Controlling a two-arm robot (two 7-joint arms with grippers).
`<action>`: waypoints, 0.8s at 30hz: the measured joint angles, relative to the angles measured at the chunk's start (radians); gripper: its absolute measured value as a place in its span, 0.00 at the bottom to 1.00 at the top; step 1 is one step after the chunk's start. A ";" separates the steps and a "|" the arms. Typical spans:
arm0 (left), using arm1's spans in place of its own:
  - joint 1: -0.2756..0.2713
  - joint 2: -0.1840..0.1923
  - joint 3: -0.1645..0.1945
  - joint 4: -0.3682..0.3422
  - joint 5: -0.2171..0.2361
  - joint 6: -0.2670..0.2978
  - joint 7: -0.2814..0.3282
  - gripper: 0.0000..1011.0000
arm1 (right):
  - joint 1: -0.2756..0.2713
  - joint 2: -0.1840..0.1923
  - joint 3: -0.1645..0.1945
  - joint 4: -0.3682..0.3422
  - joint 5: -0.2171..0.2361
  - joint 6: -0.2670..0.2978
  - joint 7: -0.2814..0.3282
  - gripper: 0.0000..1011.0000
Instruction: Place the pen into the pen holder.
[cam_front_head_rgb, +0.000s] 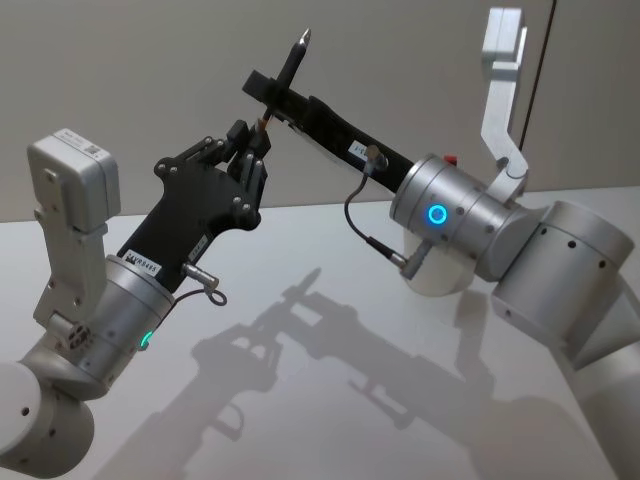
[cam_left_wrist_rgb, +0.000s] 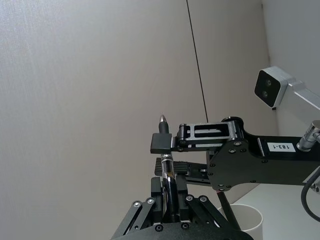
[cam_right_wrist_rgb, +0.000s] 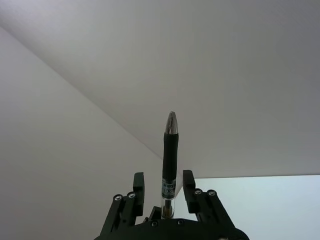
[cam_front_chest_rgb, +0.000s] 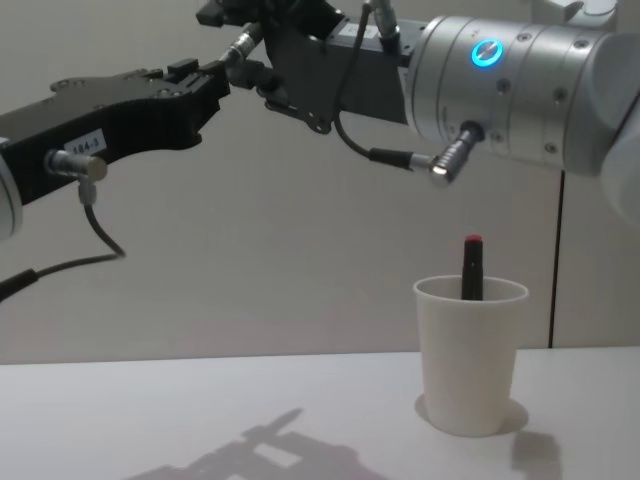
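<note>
High above the table, a black pen (cam_front_head_rgb: 297, 55) with a silver tip slants upward between both grippers. My left gripper (cam_front_head_rgb: 258, 135) is shut on the pen's lower chrome end (cam_left_wrist_rgb: 169, 182). From the right, my right gripper (cam_front_head_rgb: 280, 85) reaches in higher up the barrel. In the right wrist view its fingers (cam_right_wrist_rgb: 139, 184) stand on either side of the pen (cam_right_wrist_rgb: 170, 150) with gaps showing, so it is open. The pen holder (cam_front_chest_rgb: 470, 350), a white paper cup, stands on the table at the right, below the right arm. It is partly hidden in the head view (cam_front_head_rgb: 440, 278).
A dark pen with a red cap (cam_front_chest_rgb: 471, 265) stands inside the cup. The white table (cam_front_head_rgb: 330, 400) carries the arms' shadows. A plain wall with a vertical seam is behind.
</note>
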 joint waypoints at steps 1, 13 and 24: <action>0.000 0.000 0.000 0.000 0.000 0.000 0.000 0.17 | 0.000 0.000 0.000 0.000 0.000 0.000 0.000 0.50; 0.000 0.000 0.000 0.000 0.000 0.000 -0.001 0.17 | 0.000 0.000 -0.001 0.001 0.000 -0.001 0.000 0.13; 0.000 0.000 0.000 0.000 0.000 0.000 -0.001 0.17 | 0.000 0.000 -0.001 0.001 0.000 -0.001 0.000 0.13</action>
